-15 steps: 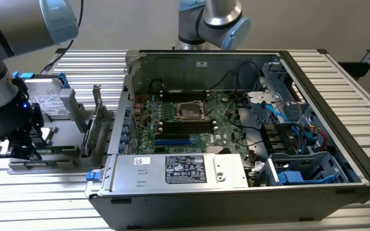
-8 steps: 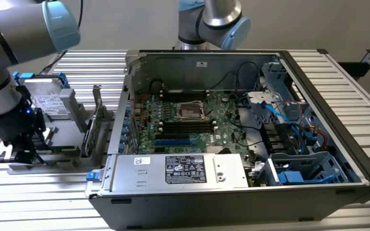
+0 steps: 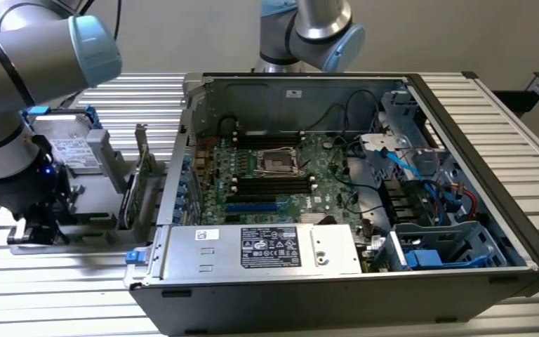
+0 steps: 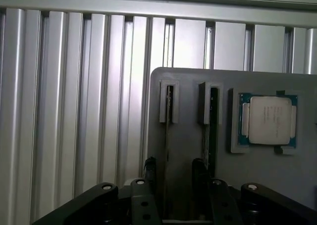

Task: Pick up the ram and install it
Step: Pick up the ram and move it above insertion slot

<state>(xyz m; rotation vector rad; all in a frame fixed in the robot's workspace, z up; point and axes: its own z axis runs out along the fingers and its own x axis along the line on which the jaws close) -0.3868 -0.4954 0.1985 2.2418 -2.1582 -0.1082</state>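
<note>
A: Closest in, wrist view: gripper [image 4: 173, 169], black linkage and two fingers [image 4: 149, 168]. Jaws?

B: Apart. One finger on each side of a slot in the grey tray [image 4: 190, 136]. The ram [image 4: 169, 136] stands on edge in that slot and runs between the fingers. Contact with it: cannot tell.

A: Colour of the stick?

B: Reads dark here, thin edge only. The next slot over on the tray holds a second stick [image 4: 213, 131], also on edge, green along its length. It sits outside the jaws, just beside one finger.

A: Anything else on the tray?

B: Square silver processor [image 4: 269, 119] in a blue-green frame, lying flat in its own recess on the tray. It is on the far side of the second stick from the ram, apart from both.

A: Under the tray?

B: Ribbed aluminium surface [image 4: 74, 111], slats running the same way as the tray's slots.

A: Exterior view?

B: Arm [image 3: 8, 119] stands over the tray, wrist pointing down, gripper low above it. A green expansion card [image 3: 138, 186] stands upright at the tray's edge nearest the computer case [image 3: 344, 305]. The case lies open just beside the tray, to the exterior view's right of it, motherboard [image 3: 316, 184] facing up inside. Another arm [image 3: 311, 28] shows behind the case, well apart from the tray.
</note>
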